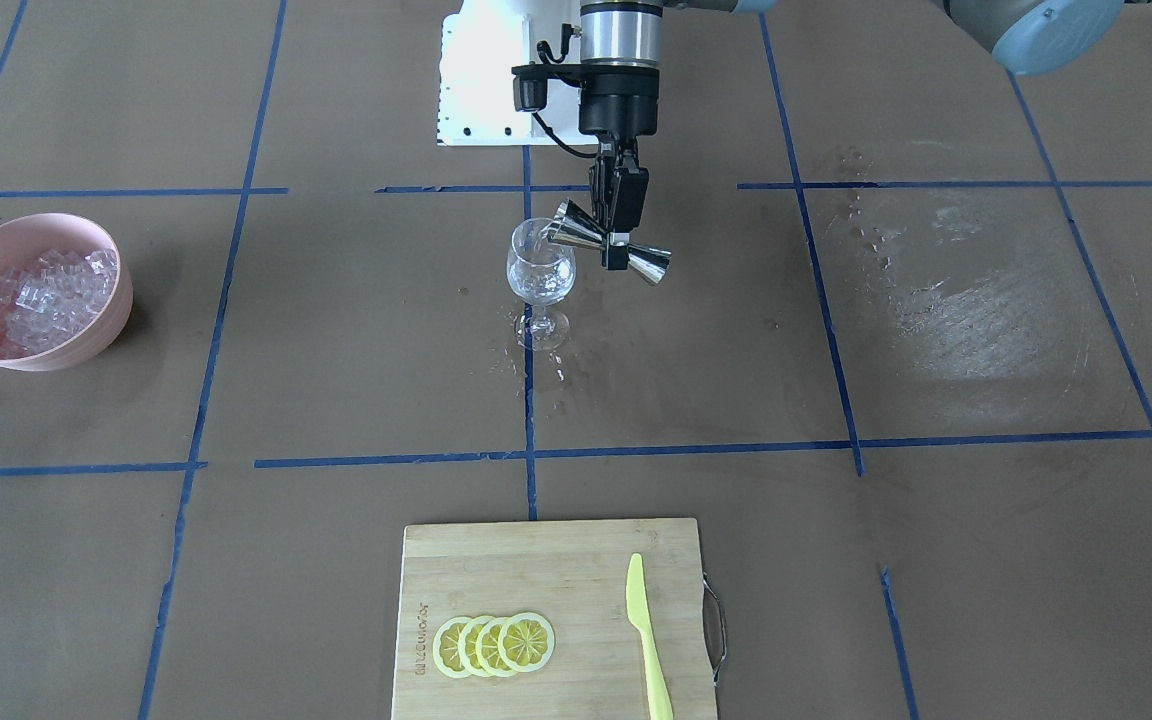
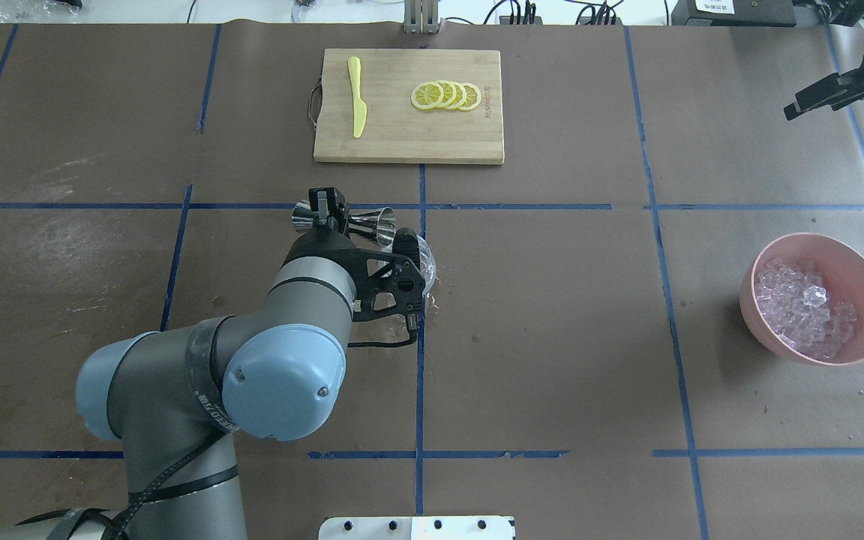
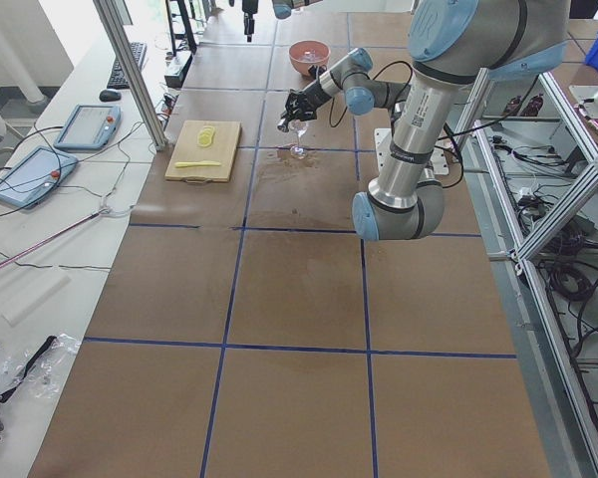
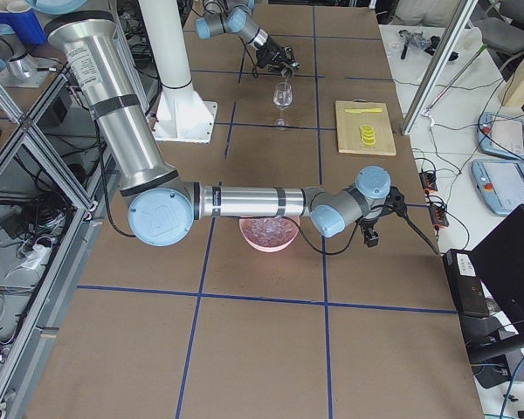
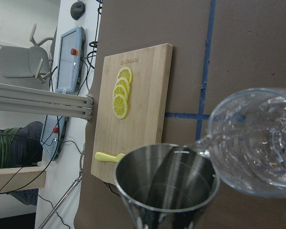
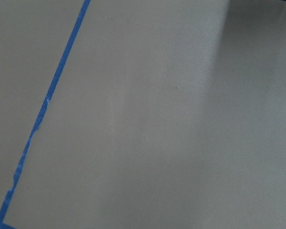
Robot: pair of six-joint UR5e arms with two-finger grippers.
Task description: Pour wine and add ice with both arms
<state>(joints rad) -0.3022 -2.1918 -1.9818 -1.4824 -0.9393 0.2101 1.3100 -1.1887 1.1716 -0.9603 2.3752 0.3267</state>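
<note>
My left gripper [image 1: 620,236] is shut on the waist of a steel jigger [image 1: 608,250], which is tipped toward a clear stemmed glass [image 1: 541,275] at the table's centre. A thin stream of clear wine [image 5: 203,141] runs from the jigger's lip into the glass. The jigger's bowl [image 5: 166,177] fills the bottom of the left wrist view. The ice [image 2: 803,309] lies heaped in a pink bowl [image 2: 863,274] far to my right. My right gripper [image 2: 796,111] hangs high beyond the bowl; it is open, and its wrist view shows only brown paper.
A wooden cutting board [image 1: 556,565] on the operators' side carries several lemon slices [image 1: 494,643] and a yellow knife [image 1: 644,630]. Droplets lie around the glass foot [image 1: 542,330]. A large wet patch [image 1: 976,300] marks the paper on my left side.
</note>
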